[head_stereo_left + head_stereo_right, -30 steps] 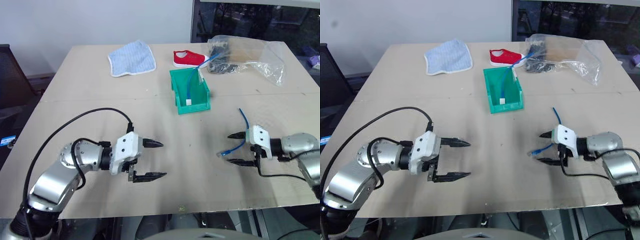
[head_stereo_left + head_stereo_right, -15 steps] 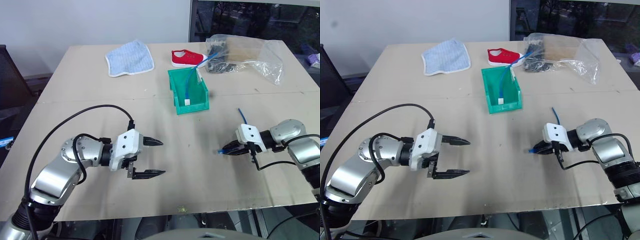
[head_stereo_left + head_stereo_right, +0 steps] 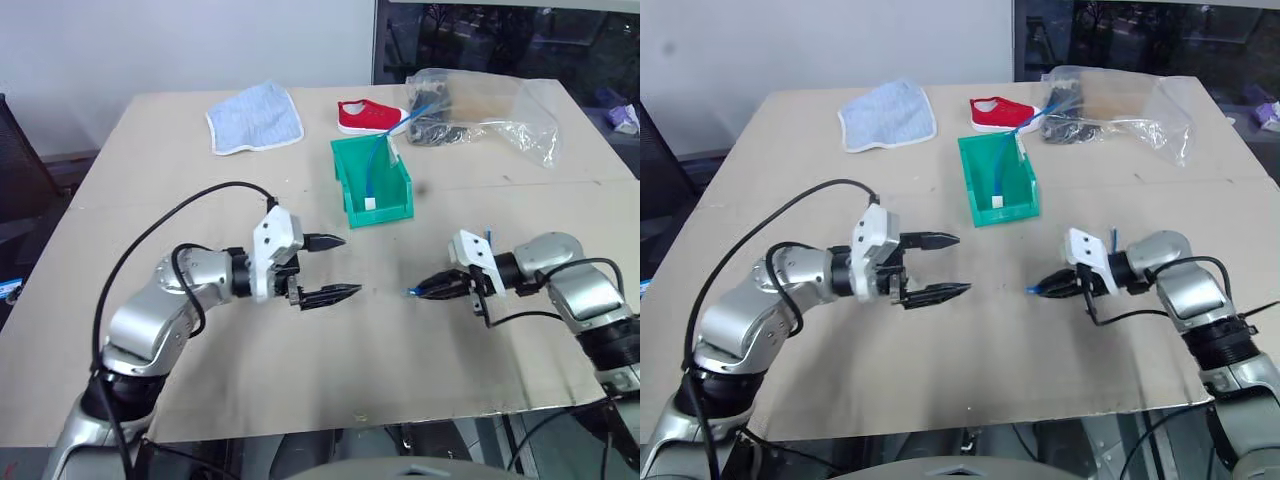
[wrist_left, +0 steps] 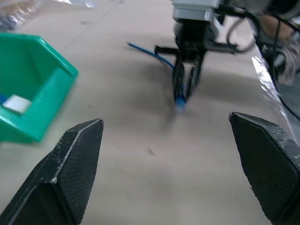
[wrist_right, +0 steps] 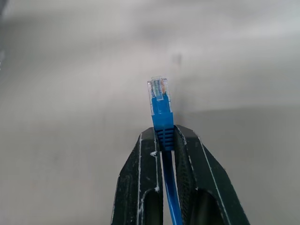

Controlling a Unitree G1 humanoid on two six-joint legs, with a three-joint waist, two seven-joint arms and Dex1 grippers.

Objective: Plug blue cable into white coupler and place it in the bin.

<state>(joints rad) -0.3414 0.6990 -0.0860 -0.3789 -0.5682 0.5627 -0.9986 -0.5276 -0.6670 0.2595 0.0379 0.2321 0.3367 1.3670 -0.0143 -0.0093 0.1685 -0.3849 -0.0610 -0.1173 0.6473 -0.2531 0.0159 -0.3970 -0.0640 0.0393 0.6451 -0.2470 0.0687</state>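
Blue cable (image 5: 160,112) is clamped near its clear plug in the right gripper (image 3: 428,288), lifted off the table (image 3: 300,400) on the near right of the bin (image 3: 385,205); plug tip sticks out past the fingertips. Left gripper (image 3: 340,268) is spread wide, nothing held, near left of the bin, pointed toward the right gripper. A longer blue cable with a white end block (image 3: 372,204) is seen inside the bin. White coupler can be made out.

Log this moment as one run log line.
right gripper: shut on thin light-blue cable, clear plug forward | left gripper: open, empty | small green plastic bin: behind both
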